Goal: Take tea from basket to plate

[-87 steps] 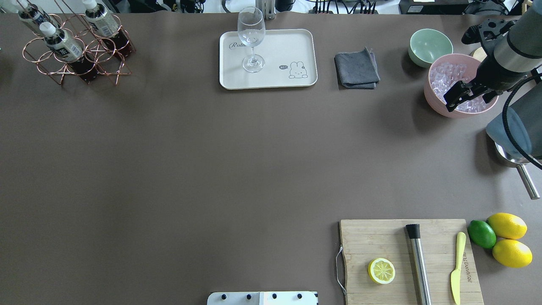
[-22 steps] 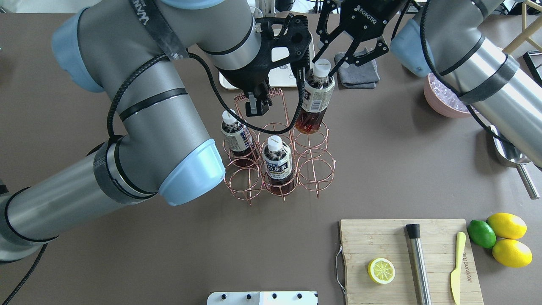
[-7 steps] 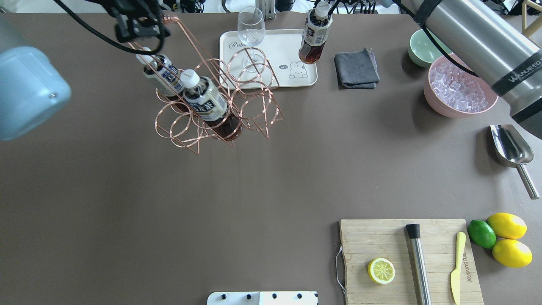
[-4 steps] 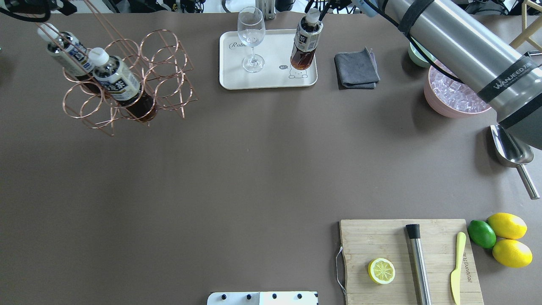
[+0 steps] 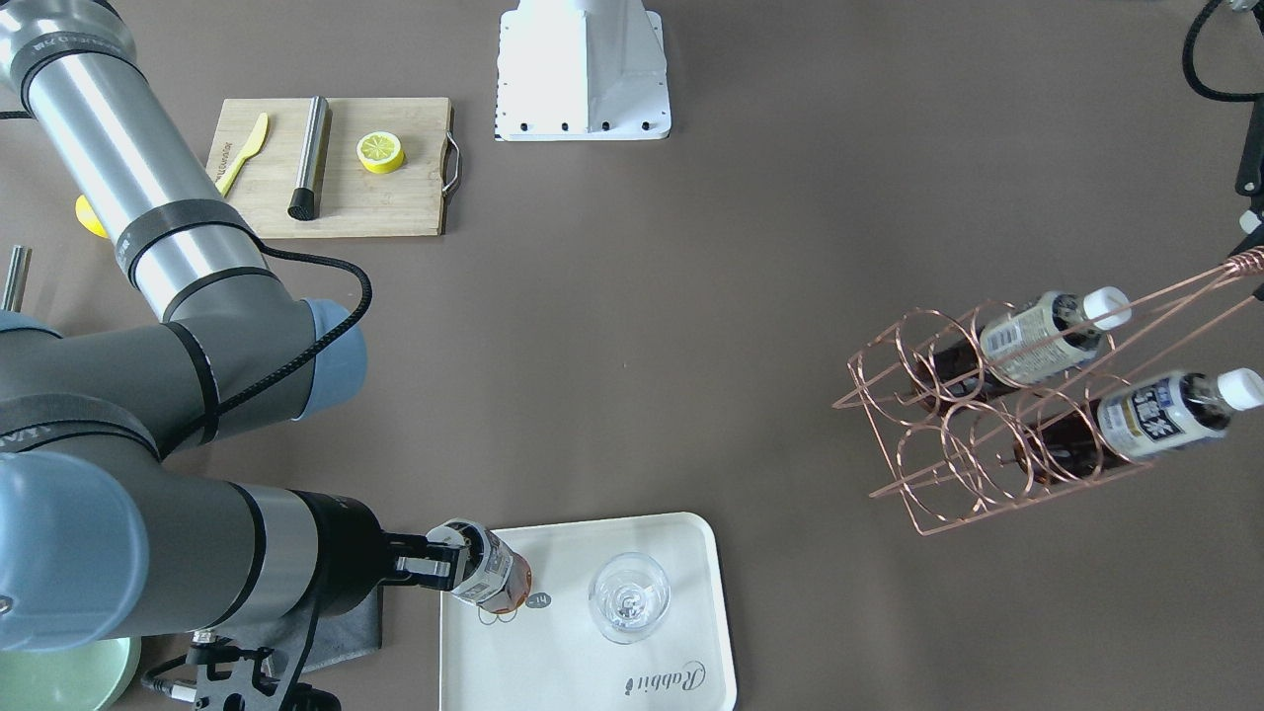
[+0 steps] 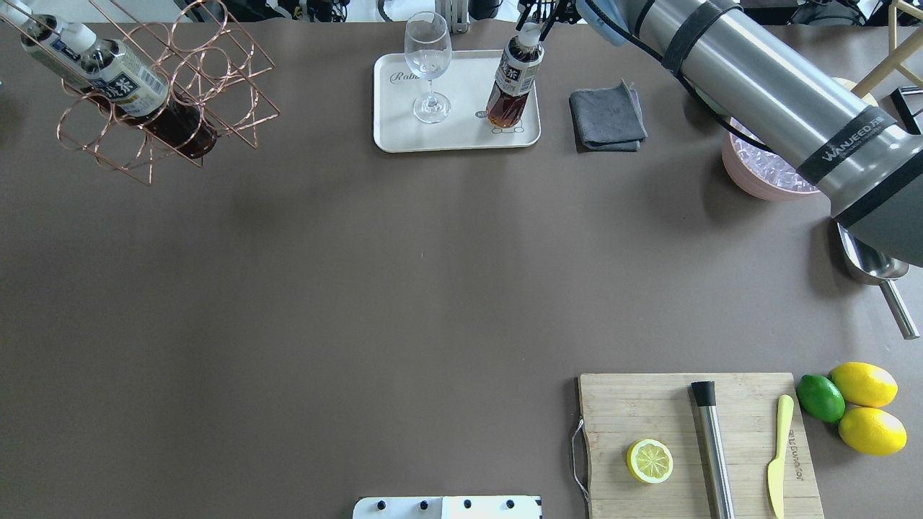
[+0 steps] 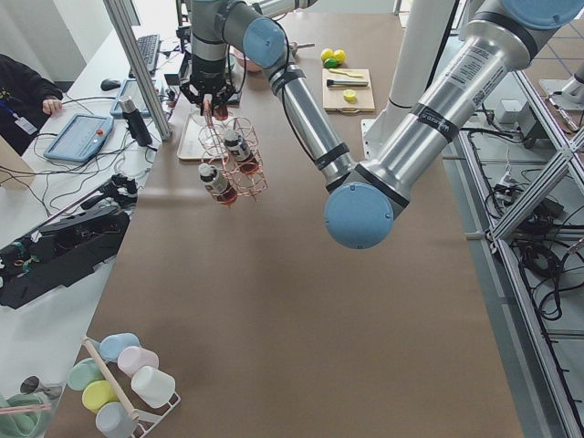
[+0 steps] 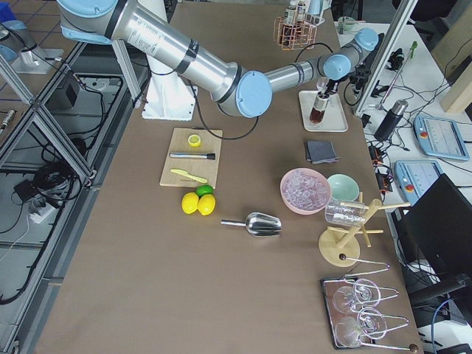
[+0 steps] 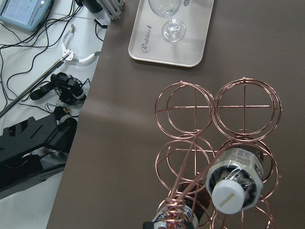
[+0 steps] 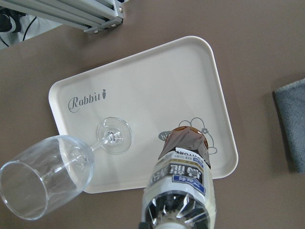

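Observation:
My right gripper (image 5: 439, 565) is shut on the neck of one tea (image 5: 491, 583) bottle and holds it tilted, base down on or just above the rabbit drawing at the plate (image 6: 461, 137) 's right end. The bottle (image 10: 183, 191) and plate (image 10: 143, 81) fill the right wrist view. My left gripper (image 5: 1252, 259) is shut on the wire handle of the basket (image 6: 216, 79), which hangs tilted in the air over the table's far left corner. Two more tea bottles (image 6: 122, 72) lean in its rings (image 9: 236, 179).
A wine glass (image 6: 429, 65) stands on the plate's left half, close to the held bottle. A grey cloth (image 6: 607, 117), pink ice bowl (image 6: 757, 173), metal scoop (image 6: 876, 277), cutting board (image 6: 649, 411) with lemon half, muddler and knife, and loose citrus (image 6: 862, 407) lie to the right.
My left gripper has carried the basket farther left and back toward the far corner. My right gripper has brought the tea bottle lower and slightly left, over the plate's rabbit drawing.

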Available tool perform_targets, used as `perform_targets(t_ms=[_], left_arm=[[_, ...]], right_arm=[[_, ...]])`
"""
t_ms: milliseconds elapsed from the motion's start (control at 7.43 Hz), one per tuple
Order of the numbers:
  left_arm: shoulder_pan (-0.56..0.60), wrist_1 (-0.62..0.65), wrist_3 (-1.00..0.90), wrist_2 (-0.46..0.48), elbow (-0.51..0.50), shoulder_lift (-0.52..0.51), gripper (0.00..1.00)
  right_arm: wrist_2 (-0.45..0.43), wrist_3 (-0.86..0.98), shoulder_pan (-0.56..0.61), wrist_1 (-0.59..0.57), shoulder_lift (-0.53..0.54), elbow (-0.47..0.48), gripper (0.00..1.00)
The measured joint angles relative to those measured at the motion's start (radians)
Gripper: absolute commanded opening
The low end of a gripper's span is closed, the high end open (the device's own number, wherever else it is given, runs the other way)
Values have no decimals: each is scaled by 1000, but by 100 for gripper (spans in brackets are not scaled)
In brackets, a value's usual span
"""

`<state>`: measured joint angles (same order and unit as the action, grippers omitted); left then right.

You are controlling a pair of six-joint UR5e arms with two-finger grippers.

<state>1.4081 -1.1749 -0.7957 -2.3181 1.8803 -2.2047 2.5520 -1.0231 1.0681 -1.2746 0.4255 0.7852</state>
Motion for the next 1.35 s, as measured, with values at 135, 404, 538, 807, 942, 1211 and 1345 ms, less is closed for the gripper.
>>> perform_targets(t_ms=[135, 404, 538, 807, 942, 1211, 1345], left_arm=[[15, -24, -42, 1, -80, -23, 0], [31, -208, -96, 7, -297, -64, 0], [40, -301, -130, 10, -409, -88, 0], [52, -434, -174, 27, -572, -129, 0], [50, -480, -182, 56, -621, -140, 0], [47, -523, -220, 93, -705, -170, 0], [47, -545, -231, 117, -736, -178, 0]], right_arm=[[-27, 0, -11, 6, -6, -3, 0], [-56, 0, -23, 9, -10, -4, 11], [-69, 0, -30, 9, -11, -4, 27], [-85, 0, -41, 9, -12, -4, 69], [-88, -1, -46, 8, -11, -4, 73], [-88, -8, -47, 4, -12, 13, 74], [-88, -14, -47, -3, -12, 36, 75]])
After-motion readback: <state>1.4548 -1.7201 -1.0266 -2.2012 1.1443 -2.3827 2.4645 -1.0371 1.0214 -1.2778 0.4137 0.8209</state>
